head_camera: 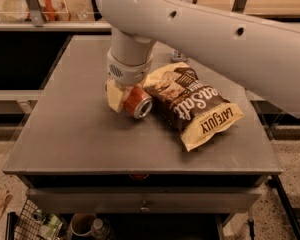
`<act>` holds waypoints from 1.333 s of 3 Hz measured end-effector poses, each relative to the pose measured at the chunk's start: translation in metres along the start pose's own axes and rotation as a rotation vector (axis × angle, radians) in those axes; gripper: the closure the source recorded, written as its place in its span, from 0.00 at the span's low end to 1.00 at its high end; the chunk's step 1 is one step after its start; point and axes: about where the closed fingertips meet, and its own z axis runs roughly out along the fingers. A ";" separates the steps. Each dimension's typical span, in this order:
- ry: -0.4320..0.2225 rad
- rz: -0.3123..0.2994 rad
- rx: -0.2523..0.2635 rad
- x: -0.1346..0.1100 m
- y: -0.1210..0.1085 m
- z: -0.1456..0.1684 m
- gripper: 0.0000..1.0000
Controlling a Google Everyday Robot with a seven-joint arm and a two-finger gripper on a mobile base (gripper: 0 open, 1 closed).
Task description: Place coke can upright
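Gripper (124,99) sits low over the grey table (65,134), left of centre, at the end of the thick white arm (215,39) that reaches in from the upper right. Its cream-coloured end lies against the left side of the coke can (138,102); whether it clamps the can or only rests against it cannot be told, since the wrist and the can hide the far side. The coke can lies on its side on the table top, silver end turned toward the front right, red body running back under the wrist.

Just right of the can, touching or nearly so, a brown and cream chip bag (197,109) lies flat and slanted, its yellow-banded end pointing to the table's front right corner. Left of the gripper and along the front the table is bare out to its edges, well apart from the can. The arm fills the space above the back right part.

Below the table at front left stands a wire basket (25,224) with crumpled packaging in it, and beside it a dark cup (82,226); its contents are not clear.
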 end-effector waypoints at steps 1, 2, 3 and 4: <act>-0.148 -0.162 -0.020 -0.029 0.023 -0.053 0.87; -0.354 -0.260 -0.117 -0.058 0.036 -0.092 1.00; -0.592 -0.285 -0.271 -0.079 0.030 -0.108 1.00; -0.773 -0.341 -0.498 -0.082 0.044 -0.112 1.00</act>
